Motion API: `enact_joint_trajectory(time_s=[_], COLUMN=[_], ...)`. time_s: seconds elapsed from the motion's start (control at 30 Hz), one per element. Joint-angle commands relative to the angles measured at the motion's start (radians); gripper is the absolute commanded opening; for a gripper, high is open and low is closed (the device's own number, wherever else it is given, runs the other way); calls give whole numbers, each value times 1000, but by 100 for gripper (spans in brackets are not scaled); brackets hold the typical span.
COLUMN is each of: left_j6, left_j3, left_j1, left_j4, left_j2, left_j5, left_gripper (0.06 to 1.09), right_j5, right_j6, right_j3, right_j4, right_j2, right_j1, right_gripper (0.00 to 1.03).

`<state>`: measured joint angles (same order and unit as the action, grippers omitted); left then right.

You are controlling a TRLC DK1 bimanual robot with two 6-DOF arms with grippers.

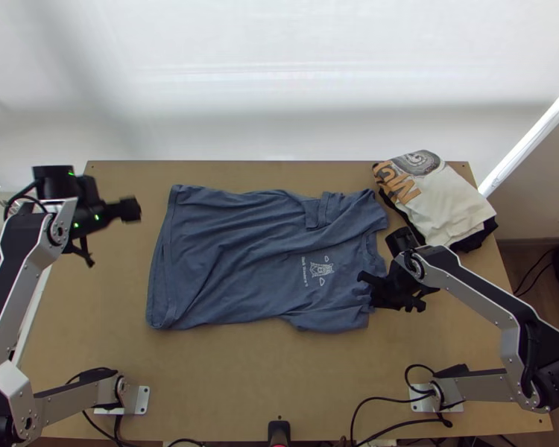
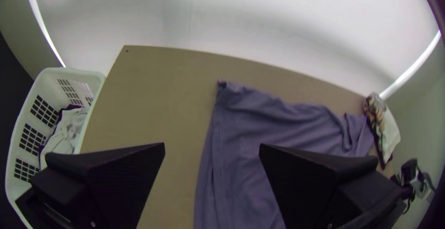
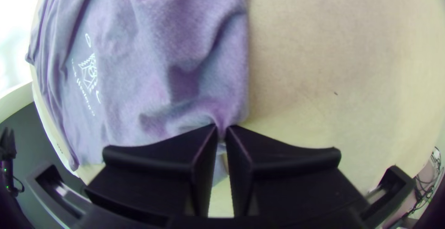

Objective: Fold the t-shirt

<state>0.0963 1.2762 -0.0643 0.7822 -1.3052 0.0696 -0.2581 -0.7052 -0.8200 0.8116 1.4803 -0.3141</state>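
Observation:
The blue t-shirt lies spread with wrinkles across the middle of the table, its hem to the left and its printed chest and neck to the right. My right gripper is at the shirt's right edge, near the lower shoulder. In the right wrist view my right gripper is shut on a pinched bit of the shirt. My left gripper hangs over the table's left side, apart from the cloth. In the left wrist view my left gripper stands wide open, the shirt beyond it.
A pile of white and black garments sits at the table's back right. A white basket with cloth inside stands beside the table's left edge. Bare wood of the table lies in front of the shirt.

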Motion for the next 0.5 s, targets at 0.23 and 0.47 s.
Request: enact_joint_trajectory(time_s=[0.23,0.47], left_j6=[-277,-346], left_j3=[22,-54], left_j1=[123,208], left_j4=[509,591], left_j2=[-117,-101], left_j5=[-13,-90], left_gripper=[104,104], right_j5=[14,22], right_j6=[-8,-11], right_j3=[-24,-33], right_j4=[-3,-2], right_j2=[-18,-29], right_j1=[-10,-10], right_gripper=[3,3])
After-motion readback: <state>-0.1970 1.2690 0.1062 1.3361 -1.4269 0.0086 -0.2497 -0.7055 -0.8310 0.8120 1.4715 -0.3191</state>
